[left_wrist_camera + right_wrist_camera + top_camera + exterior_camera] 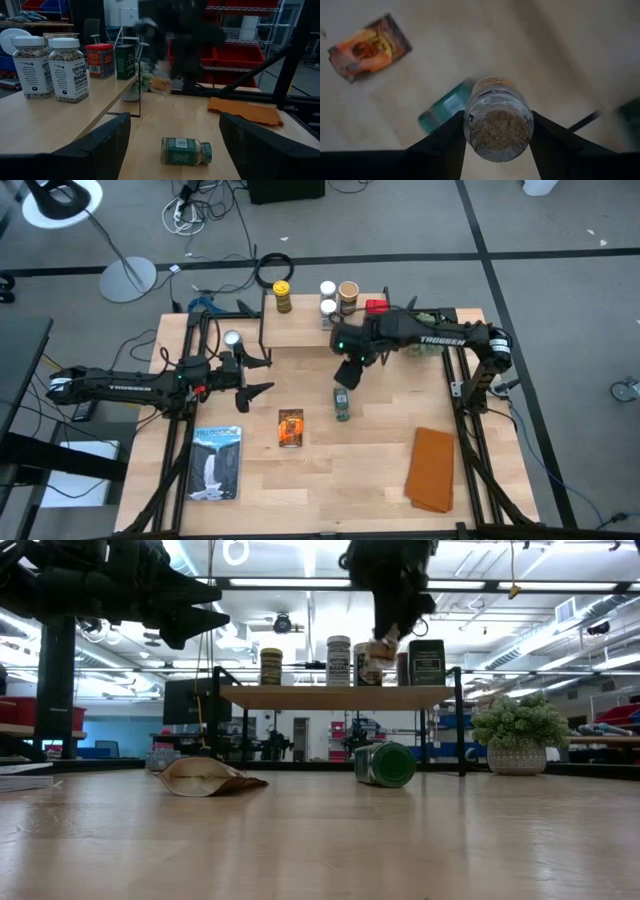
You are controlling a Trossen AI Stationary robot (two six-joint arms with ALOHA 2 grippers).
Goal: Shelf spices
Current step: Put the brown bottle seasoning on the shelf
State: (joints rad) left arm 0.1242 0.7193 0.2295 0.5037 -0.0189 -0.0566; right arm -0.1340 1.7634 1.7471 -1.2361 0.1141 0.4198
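The right gripper [497,131] is clamped on a clear jar [498,125] of brownish spice, held in the air above the table, just in front of the shelf [300,333]. The shelf lies beyond the jar toward the table's far edge, its long axis running across the table, and both arms are close to it; judging by that, the jar has only to travel a little farther and come down on the board. The left gripper [252,375] waits near the shelf's left end, fingers spread wide and empty. On the shelf I count five containers in the overhead view (the low view shows a dark box [426,662] among them). On the table: one green jar [342,406] on its side and one orange packet [290,428].
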